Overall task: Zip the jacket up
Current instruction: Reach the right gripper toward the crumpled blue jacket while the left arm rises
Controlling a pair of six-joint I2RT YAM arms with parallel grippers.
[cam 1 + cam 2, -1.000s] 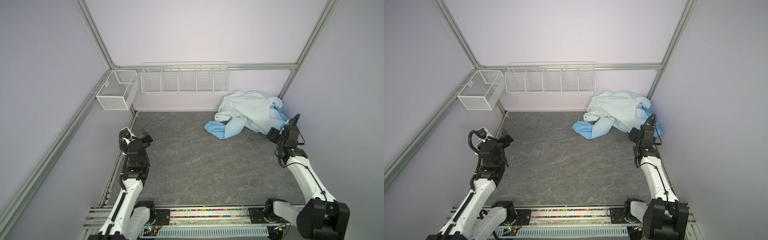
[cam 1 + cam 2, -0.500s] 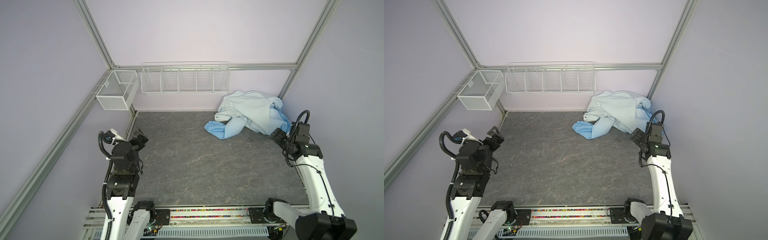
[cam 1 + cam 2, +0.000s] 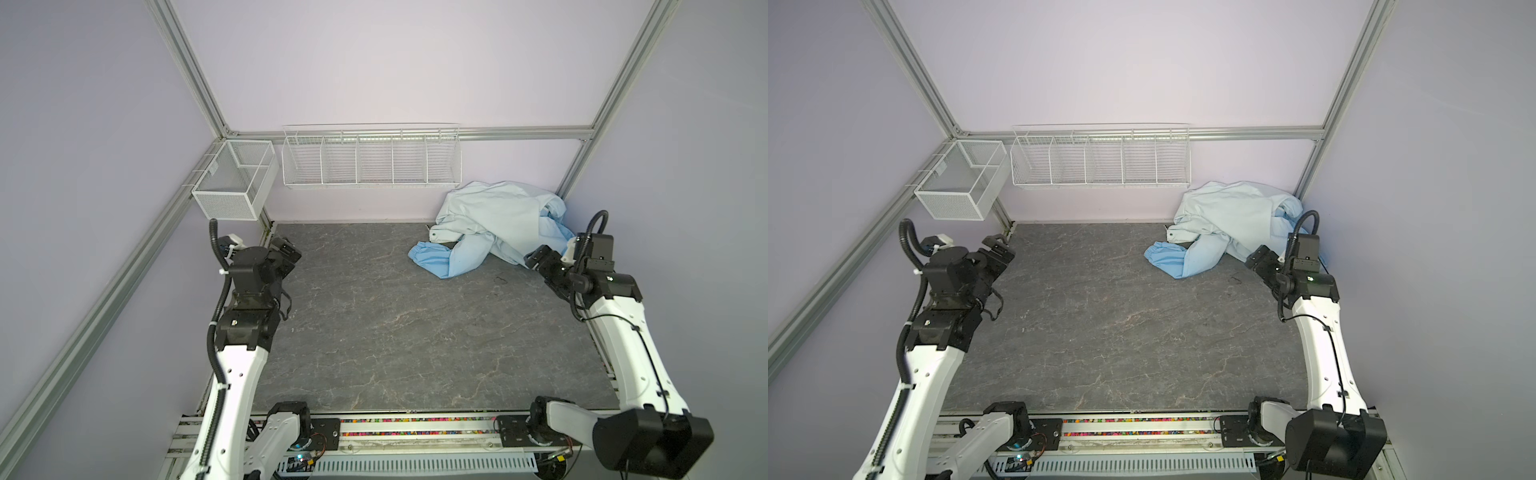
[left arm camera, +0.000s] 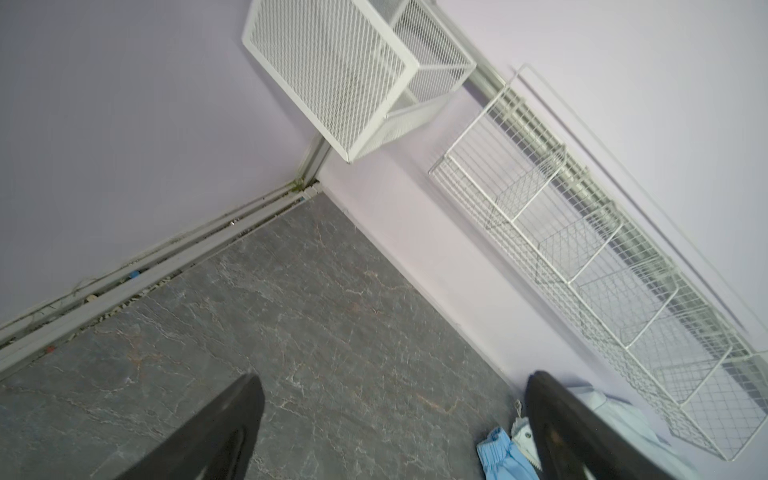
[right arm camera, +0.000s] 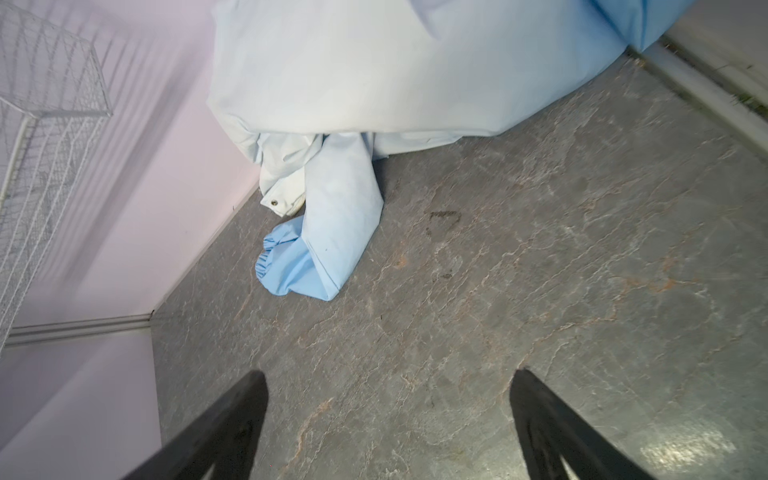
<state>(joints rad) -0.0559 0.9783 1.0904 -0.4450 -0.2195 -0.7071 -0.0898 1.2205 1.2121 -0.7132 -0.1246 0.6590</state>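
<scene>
In both top views the jacket (image 3: 494, 216) lies crumpled in the far right corner against the back wall, one sleeve trailing onto the table (image 3: 374, 324). Open table runs from it to the left and near edges. The left gripper (image 3: 286, 249) hangs by the far left edge, and the right gripper (image 3: 540, 259) is just beside the jacket's near hem.

Left wrist view: the left gripper (image 4: 392, 380) is spread wide, holding nothing, and a cuff (image 4: 496, 451) shows beside one finger.

Right wrist view: the right gripper (image 5: 388, 374) gapes over bare table, with the jacket (image 5: 374, 75) ahead and untouched.
</scene>
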